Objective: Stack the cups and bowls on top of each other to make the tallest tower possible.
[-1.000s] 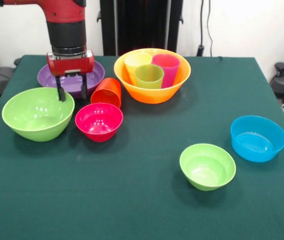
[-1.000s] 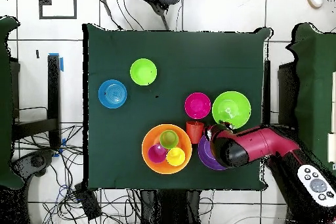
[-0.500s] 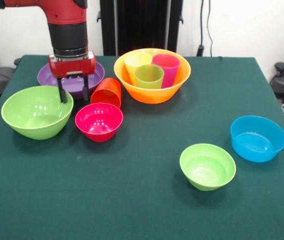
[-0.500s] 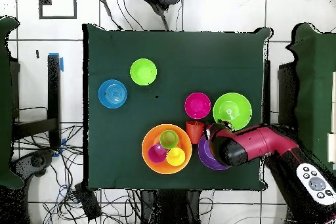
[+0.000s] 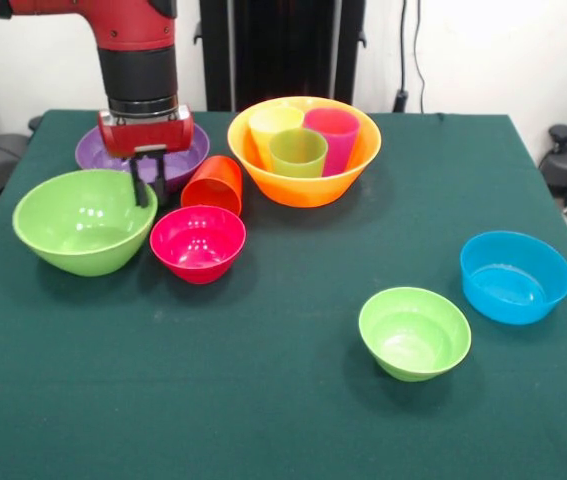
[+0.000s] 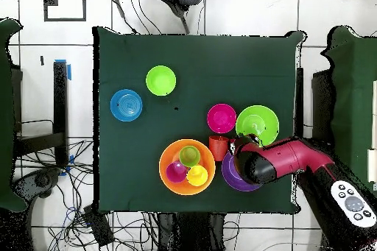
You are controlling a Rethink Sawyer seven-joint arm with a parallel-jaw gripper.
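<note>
My gripper [image 5: 150, 187] hangs at the right rim of the large light-green bowl [image 5: 78, 225], its fingers drawn close together on that rim. It also shows in the overhead view [image 6: 247, 140]. The large orange bowl [image 5: 303, 187] holds the yellow cup [image 5: 273, 125], the purple-magenta cup [image 5: 335, 130] and the light-green cup [image 5: 298, 152], all upright. The orange-red cup [image 5: 213, 185] lies tilted just right of the gripper. The wide purple bowl [image 5: 191, 150] sits behind the gripper. The small pink-red bowl [image 5: 198, 242] sits in front of the cup.
The small light-green bowl [image 5: 414, 332] and the medium blue bowl [image 5: 515, 276] stand apart at the right of the front view. In the overhead view they are the small green bowl [image 6: 160, 80] and the blue bowl [image 6: 126, 105], at the upper left.
The gripper's fingers have closed from a wide gap onto the large light-green bowl's rim. The bowl has shifted a little to the right in the front view.
</note>
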